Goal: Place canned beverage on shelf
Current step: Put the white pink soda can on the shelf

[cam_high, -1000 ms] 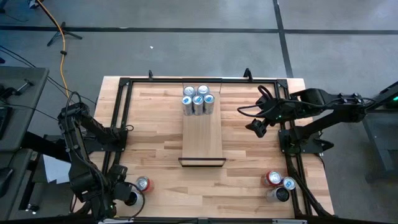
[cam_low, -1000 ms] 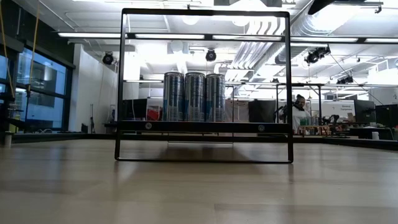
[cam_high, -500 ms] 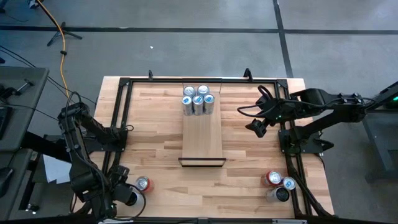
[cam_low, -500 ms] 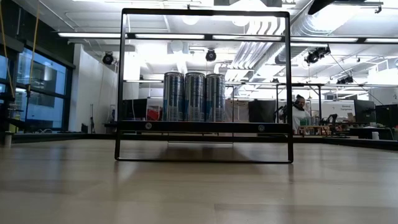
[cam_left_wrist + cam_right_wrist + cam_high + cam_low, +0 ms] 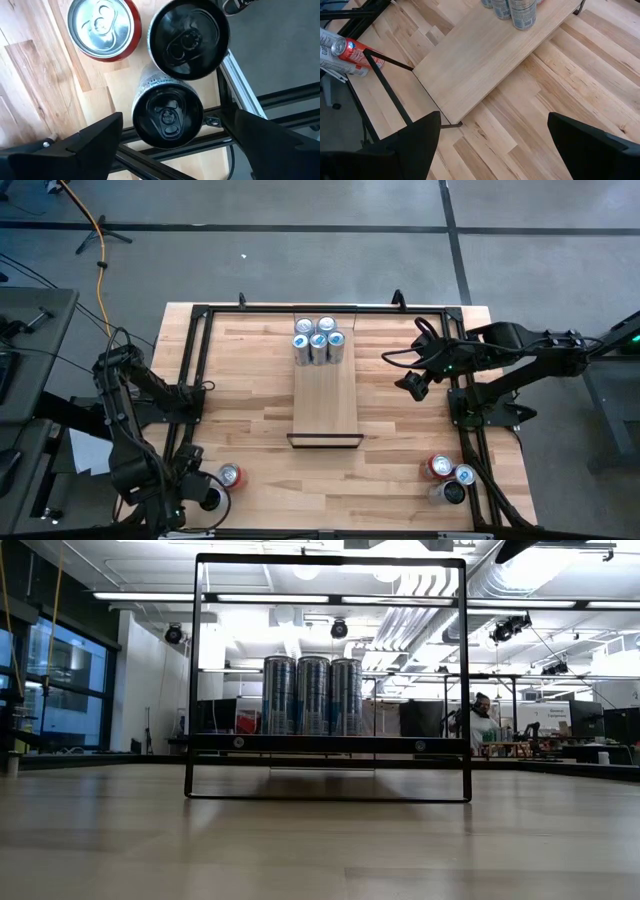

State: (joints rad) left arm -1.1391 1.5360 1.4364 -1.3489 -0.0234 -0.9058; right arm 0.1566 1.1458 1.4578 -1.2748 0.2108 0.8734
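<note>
The shelf (image 5: 325, 395) is a narrow light-wood panel in the middle of the table, with its black frame (image 5: 328, 680) at the near end. Several silver-blue cans (image 5: 318, 340) stand on its far end (image 5: 512, 10). At the table's near left corner stand a red can (image 5: 104, 27) and two black-topped cans (image 5: 189, 37). My left gripper (image 5: 177, 125) points straight down over that corner. It is open, with its fingers on either side of the nearer black-topped can (image 5: 167, 115), apart from it. My right gripper (image 5: 495, 125) hangs open above the table right of the shelf (image 5: 490, 55).
Three more cans (image 5: 450, 475) stand at the near right corner. A black metal rail frame (image 5: 195, 380) runs round the table's edges, close by the left cans (image 5: 220, 120). Bare tabletop lies on both sides of the shelf.
</note>
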